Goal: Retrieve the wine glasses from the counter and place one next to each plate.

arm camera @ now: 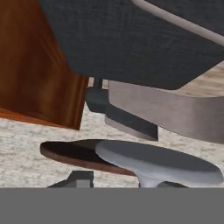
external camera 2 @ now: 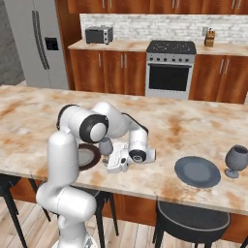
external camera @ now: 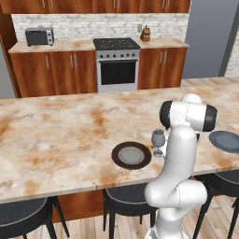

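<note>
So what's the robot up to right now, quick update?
Claw low beside the slim wine glass, grip state unclear. That glass stands next to the brown-rimmed plate. Wide glass already by the grey plate. Nothing blocking.

The arm (external camera 2: 65,160) is glossy white, built of thick rounded tube segments with bulbous elbows; black bands ring the joints, and one joint ends in a round dark cap. The wrist section (external camera 2: 138,145) is white with a dark circular face bearing a pale emblem; no cables show.
</note>
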